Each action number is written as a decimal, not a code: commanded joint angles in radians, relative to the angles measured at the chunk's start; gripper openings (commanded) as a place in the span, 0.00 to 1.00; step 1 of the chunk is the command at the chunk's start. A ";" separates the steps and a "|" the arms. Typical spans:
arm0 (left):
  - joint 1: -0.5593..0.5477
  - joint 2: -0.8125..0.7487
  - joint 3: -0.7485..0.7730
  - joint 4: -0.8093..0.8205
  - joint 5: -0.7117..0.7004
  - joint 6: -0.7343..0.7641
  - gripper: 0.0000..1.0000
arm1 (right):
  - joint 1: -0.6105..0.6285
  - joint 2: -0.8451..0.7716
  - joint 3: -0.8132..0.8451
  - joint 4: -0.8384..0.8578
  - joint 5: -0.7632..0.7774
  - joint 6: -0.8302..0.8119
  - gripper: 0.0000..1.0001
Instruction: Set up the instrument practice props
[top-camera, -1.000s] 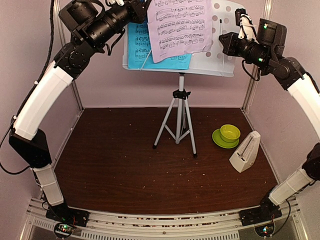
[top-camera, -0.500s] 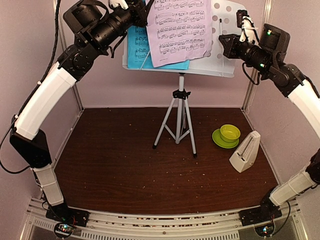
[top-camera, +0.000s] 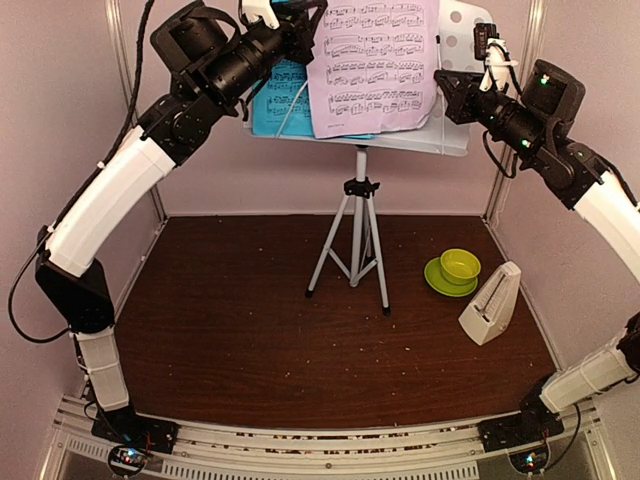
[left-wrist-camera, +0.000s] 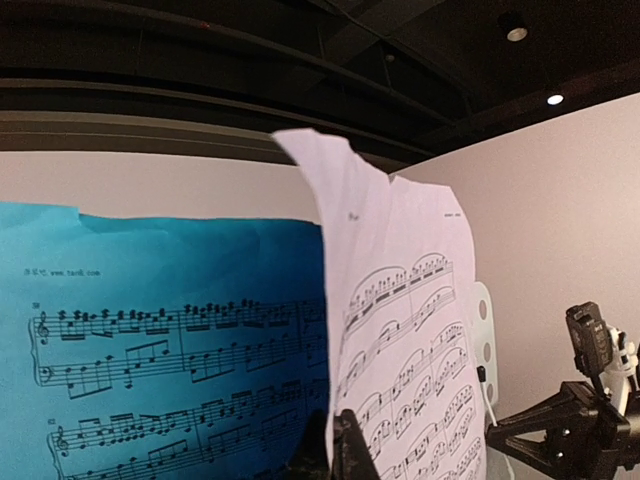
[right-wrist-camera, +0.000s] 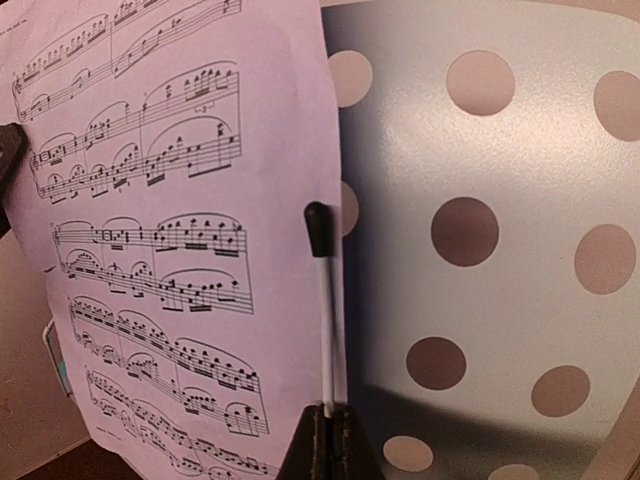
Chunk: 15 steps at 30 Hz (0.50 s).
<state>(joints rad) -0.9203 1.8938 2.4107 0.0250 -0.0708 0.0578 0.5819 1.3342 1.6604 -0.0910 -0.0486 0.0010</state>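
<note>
1. Now, my left jaws are clenched on the near edge of the lilac sheet (top-camera: 375, 60), at the top centre of the overhead frame. In my left wrist view that edge runs straight down into my closed fingertips (left-wrist-camera: 350, 455).
2. The lilac sheet hangs in front of the music-stand desk (top-camera: 455, 135) and covers the right part of the cyan sheet (top-camera: 283, 100), which lies against the desk toward the upper left.
3. My right jaws, at the upper right of the overhead frame, are clamped partway up the desk's thin white retainer rod (right-wrist-camera: 328, 330). Its black tip points up, in front of the lilac sheet's right margin.
4. To the right of that rod, my right wrist view shows the pale desk with its round holes.
5. The desk sits on top of grey tripod legs (top-camera: 355, 250), spread on the dark brown surface (top-camera: 230, 320) at mid-frame.
6. The cream metronome (top-camera: 492, 305) stands on the surface at the right, well apart from the legs.
7. A lime-green cup (top-camera: 460, 265) on its saucer (top-camera: 435, 280) sits between the legs and the metronome, nearer the metronome.
</note>
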 joint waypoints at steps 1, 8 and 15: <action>-0.005 0.043 0.056 0.062 0.034 0.052 0.00 | -0.001 -0.040 -0.042 0.102 -0.057 -0.033 0.00; -0.003 0.094 0.107 0.102 0.018 0.080 0.00 | -0.001 -0.071 -0.109 0.168 -0.065 -0.047 0.00; -0.003 0.134 0.117 0.152 0.128 0.081 0.00 | 0.000 -0.066 -0.111 0.182 -0.099 -0.055 0.00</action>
<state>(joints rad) -0.9203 2.0037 2.4928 0.0895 -0.0212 0.1188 0.5819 1.2884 1.5539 0.0399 -0.1001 -0.0448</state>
